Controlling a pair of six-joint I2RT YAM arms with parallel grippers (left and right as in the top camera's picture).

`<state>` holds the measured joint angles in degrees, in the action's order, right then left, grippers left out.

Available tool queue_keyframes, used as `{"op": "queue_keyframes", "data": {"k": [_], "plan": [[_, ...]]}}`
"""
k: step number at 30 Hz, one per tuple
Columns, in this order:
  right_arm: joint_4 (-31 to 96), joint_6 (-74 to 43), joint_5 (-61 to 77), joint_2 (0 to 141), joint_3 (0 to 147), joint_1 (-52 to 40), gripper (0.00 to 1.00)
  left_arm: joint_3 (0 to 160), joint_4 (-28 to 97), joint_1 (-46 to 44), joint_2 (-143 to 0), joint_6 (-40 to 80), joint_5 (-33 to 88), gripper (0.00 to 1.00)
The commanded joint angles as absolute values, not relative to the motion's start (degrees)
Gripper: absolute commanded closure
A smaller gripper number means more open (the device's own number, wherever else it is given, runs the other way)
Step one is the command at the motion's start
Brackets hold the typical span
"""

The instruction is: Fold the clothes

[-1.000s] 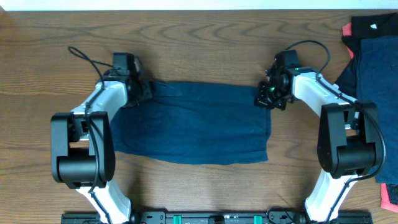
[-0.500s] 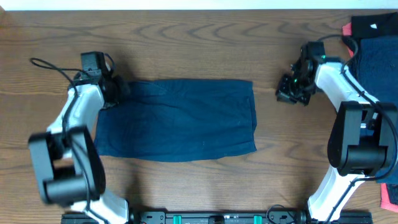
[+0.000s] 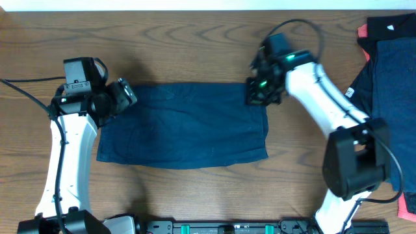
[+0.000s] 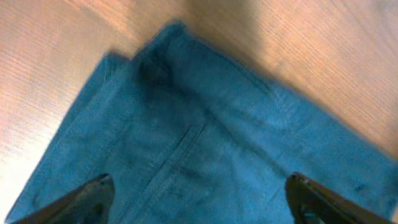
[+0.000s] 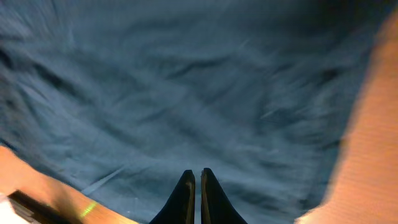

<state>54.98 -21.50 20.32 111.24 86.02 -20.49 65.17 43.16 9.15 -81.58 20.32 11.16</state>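
Note:
The clothes being worked on are a folded navy garment (image 3: 188,127) lying flat mid-table, also filling the left wrist view (image 4: 205,124) and the right wrist view (image 5: 186,87). My left gripper (image 3: 129,95) hovers at its top-left corner, open, its fingers (image 4: 93,196) wide apart over the cloth with nothing held between them (image 4: 199,179). At the top-right corner my right gripper (image 3: 253,96) is shut, its tips (image 5: 194,175) pressed together above the fabric and not pinching any of it.
A pile of more clothes lies at the far right: a navy piece (image 3: 390,78), a black piece with a small white label (image 3: 390,26), and a red edge (image 3: 361,30). Another red scrap (image 3: 407,208) shows at the bottom right corner.
The garment slid left with the left gripper, which then let go and opened wide. The right gripper swung out right, then came back to the garment's top-right corner.

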Motion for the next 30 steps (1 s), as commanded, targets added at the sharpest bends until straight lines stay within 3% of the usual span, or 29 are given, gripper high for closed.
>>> {"op": "queue_keyframes", "data": {"k": [1, 14, 30], "plan": [[54.26, -26.85, 13.3, 113.3, 83.37, -23.66, 0.96, 64.73, 46.28, 9.26, -82.17, 20.03, 9.91, 0.08], [47.05, -28.71, 13.41, 115.44, 73.78, -24.21, 0.99, 64.55, 50.57, 9.32, -82.21, 20.01, 6.79, 0.04], [47.66, -28.14, 2.02, 115.44, 67.77, -13.63, 0.99, 64.07, 51.22, 9.32, -82.3, 19.99, 6.76, 0.02]]}}
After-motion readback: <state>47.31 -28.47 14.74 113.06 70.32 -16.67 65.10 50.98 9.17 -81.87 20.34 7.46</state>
